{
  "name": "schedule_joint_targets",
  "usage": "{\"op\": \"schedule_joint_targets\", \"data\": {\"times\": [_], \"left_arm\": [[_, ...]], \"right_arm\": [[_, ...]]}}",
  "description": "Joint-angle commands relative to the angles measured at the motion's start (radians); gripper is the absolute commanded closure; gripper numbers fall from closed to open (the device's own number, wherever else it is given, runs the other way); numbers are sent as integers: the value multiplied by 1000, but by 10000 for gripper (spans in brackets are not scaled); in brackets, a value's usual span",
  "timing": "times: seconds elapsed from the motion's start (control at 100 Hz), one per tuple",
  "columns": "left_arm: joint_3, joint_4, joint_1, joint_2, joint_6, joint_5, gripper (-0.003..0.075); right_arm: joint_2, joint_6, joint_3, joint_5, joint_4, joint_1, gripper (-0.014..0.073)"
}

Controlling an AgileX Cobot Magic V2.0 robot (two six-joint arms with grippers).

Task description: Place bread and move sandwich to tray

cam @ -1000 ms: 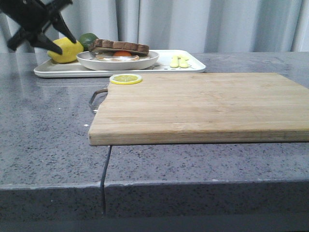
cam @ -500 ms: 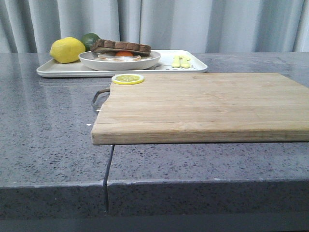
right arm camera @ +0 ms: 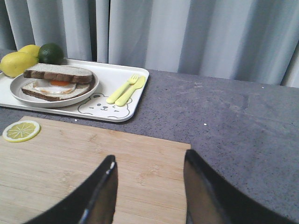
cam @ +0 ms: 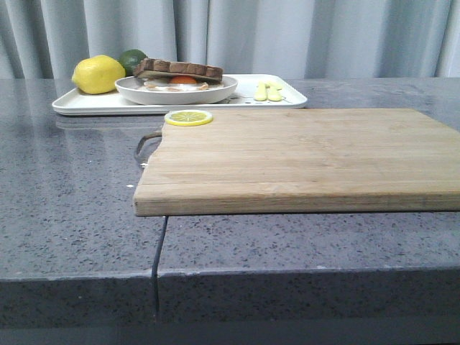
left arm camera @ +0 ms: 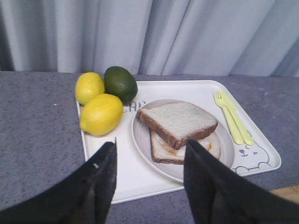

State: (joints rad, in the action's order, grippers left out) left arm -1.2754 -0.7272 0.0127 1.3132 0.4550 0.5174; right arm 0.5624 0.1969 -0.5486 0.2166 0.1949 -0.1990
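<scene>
Grey speckled counter [cam: 72, 201] before pale curtains [cam: 287, 36]; the wooden board [cam: 302, 154] carries a lemon slice [cam: 188, 117]. The tray [left arm camera: 126, 179] holds the plate [left arm camera: 140, 144] with the sandwich [left arm camera: 180, 140], bread [left arm camera: 175, 120] on top. Both wrist views show 2 lemons [left arm camera: 100, 113]. Left gripper [left arm camera: 149, 179] and right gripper [right arm camera: 149, 186] both gape, holding nothing

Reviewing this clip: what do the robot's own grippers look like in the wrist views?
Only the jaws show. The left gripper has two broad, flat, matte black jaws with rounded upper corners, and one carries a small pale speck near its top edge. The right gripper looks the same: two black, slab-like jaws with light glinting along their inner edges. No cables, labels or arm links are visible, and the front view shows neither arm.
</scene>
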Motion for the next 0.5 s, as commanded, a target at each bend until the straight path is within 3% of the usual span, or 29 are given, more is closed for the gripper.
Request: {"op": "schedule_joint_targets", "data": {"times": [0.0, 0.09, 0.49], "left_arm": [[112, -49, -14, -140, 12, -232, 405], [229, -47, -33, -231, 12, -340, 405], [734, -12, -91, -664, 24, -437, 405]], "right_arm": [[0, 5, -23, -71, -3, 7, 244], [0, 6, -23, -70, -26, 7, 251], [-205, 15, 120, -90, -84, 7, 262]]}}
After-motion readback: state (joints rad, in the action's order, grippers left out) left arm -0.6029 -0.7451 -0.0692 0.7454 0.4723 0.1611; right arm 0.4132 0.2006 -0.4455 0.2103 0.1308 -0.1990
